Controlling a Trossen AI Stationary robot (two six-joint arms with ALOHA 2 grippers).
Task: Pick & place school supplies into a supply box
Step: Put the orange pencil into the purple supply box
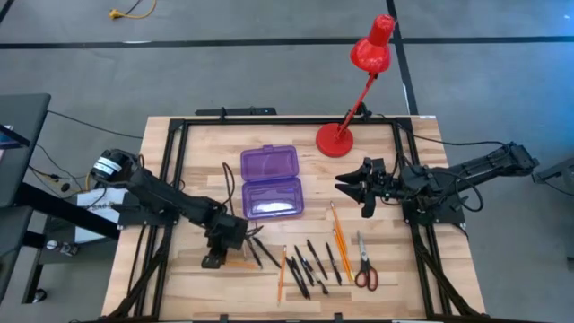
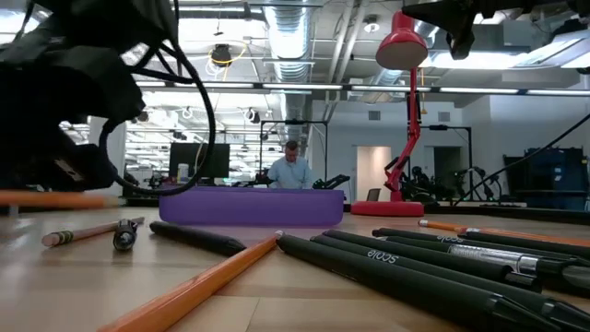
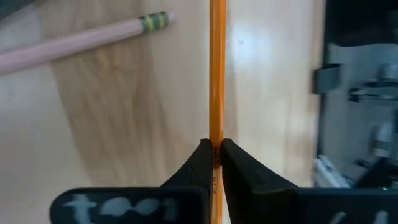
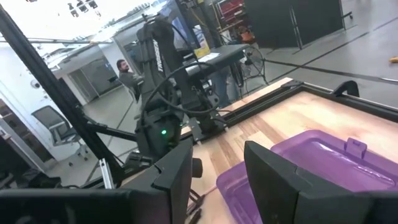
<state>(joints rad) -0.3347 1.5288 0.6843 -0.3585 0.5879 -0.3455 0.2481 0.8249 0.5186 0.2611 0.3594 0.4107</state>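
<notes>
My left gripper is down at the table's near left, shut on a thin orange pencil. A pale pencil lies flat beside it. More orange pencils, several black pens and red-handled scissors lie flat along the near edge. The purple supply box sits open in the middle with its lid laid flat toward the far side. My right gripper hangs open above the table, just right of the box. My left gripper pinches the orange pencil's shaft between its two fingertips, coming from above with the fingers across it. The pencil runs on past the tips over the wood. Whether it still rests on the table I cannot tell.
A red desk lamp stands on its round base at the far edge, right of the box. A black metal frame rims the table. A person sits in the room behind. Bare wood lies between the box and the pens.
</notes>
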